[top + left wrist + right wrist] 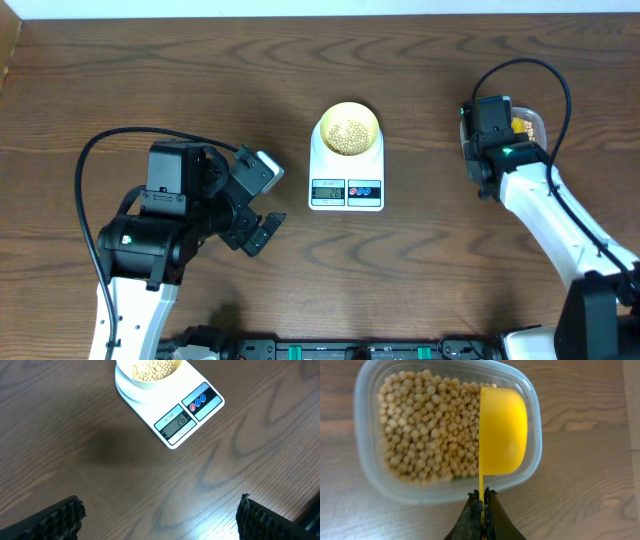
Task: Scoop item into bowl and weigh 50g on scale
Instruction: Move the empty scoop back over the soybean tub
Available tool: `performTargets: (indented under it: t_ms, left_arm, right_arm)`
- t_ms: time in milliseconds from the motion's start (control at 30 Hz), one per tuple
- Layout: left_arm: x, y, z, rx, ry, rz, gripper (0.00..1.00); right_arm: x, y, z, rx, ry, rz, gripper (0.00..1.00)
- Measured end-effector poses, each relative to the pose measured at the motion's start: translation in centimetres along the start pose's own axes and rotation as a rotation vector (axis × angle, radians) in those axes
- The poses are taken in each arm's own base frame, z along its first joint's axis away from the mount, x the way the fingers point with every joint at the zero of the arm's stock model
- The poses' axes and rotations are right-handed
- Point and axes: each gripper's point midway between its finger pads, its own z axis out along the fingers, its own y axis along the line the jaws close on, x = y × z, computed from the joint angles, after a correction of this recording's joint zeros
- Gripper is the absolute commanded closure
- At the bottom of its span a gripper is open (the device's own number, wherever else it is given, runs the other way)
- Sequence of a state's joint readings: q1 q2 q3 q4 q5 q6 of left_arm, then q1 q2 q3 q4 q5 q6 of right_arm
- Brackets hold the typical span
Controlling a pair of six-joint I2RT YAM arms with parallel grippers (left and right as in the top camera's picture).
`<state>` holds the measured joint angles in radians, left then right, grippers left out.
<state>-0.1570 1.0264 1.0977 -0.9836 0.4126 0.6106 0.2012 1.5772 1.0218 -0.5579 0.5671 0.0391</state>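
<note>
Beans (347,135) fill the cream bowl (322,128) on the white scale (346,190) at centre; my right gripper (481,505) pinches the yellow measuring spoon (502,430) by its handle, over the clear bean tub (370,390) far right; my left gripper (160,510) gapes wide and empty, near left.

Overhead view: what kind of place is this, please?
Likely a robot test bench, not a kitchen: wood-grain table, white scale bearing a bowl of beans, two cabled robot arms.
</note>
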Motion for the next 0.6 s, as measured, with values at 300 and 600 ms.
performTargets:
  t_ms: [300, 600]
  left_arm:
    - [0.0, 0.0, 0.0, 0.000, 0.000, 0.000, 0.01]
    - [0.0, 0.0, 0.0, 0.000, 0.000, 0.000, 0.01]
  right_arm:
    - [0.4, -1.2, 1.9, 0.032, 0.030, 0.080, 0.99]
    - [0.6, -1.9, 2.7, -0.004, 0.045, 0.148, 0.99]
